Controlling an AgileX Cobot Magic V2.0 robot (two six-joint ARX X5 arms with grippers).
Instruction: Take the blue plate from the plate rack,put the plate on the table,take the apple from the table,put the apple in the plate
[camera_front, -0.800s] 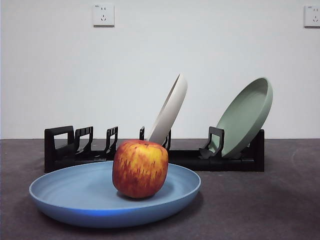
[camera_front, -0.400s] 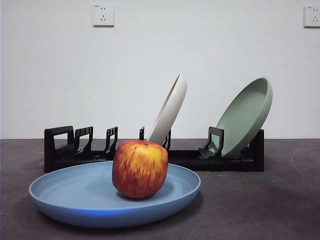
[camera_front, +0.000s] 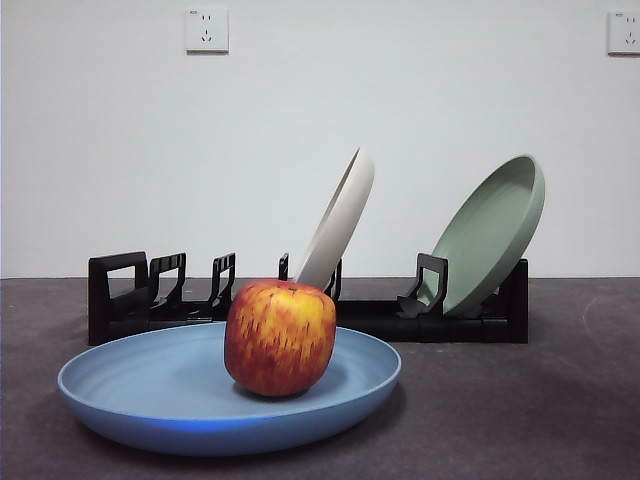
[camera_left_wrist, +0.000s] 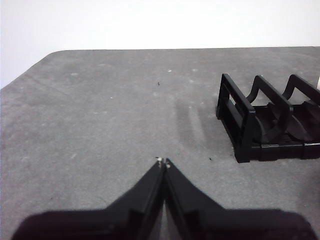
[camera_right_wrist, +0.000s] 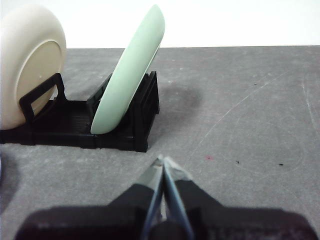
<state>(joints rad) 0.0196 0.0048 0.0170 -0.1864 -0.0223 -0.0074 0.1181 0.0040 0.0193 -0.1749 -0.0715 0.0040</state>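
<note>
The blue plate (camera_front: 150, 395) lies flat on the table (camera_front: 520, 400) in the front view, in front of the plate rack (camera_front: 300, 310). The red apple (camera_front: 280, 337) stands upright in the plate. My left gripper (camera_left_wrist: 164, 162) is shut and empty, above bare table beside the rack's squared loop end (camera_left_wrist: 237, 117). My right gripper (camera_right_wrist: 163, 161) is shut and empty, above the table near the rack's other end (camera_right_wrist: 125, 125). Neither gripper shows in the front view.
A cream-white plate (camera_front: 340, 215) and a sage-green plate (camera_front: 495, 230) lean in the rack; both also show in the right wrist view, the cream-white plate (camera_right_wrist: 30, 55) and the sage-green plate (camera_right_wrist: 132, 65). Two wall sockets (camera_front: 207, 30) are on the white wall behind.
</note>
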